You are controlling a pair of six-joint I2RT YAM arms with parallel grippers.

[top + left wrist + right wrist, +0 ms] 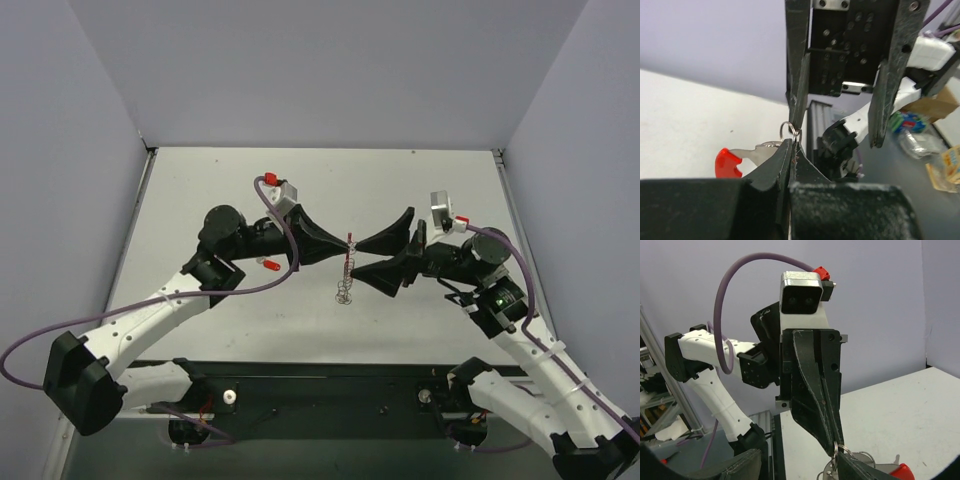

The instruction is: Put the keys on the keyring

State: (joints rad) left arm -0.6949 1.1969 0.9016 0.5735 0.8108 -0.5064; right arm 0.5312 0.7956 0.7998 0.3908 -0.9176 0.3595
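Your left fingers pinched closed on the keyring, right fingers spread apart, crowding it from 3 o'clock, keys dangling at 6 o'clock over the counter.

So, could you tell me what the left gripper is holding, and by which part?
The left gripper is shut on the small silver ring, pinching its rim at the fingertips. The right gripper is open, holding nothing.

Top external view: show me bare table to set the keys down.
Bare: far strip, between back wall and left claw, right claw; near strip, between hanging keys and dark front edge. Crowded: mid-table, where the claws meet.
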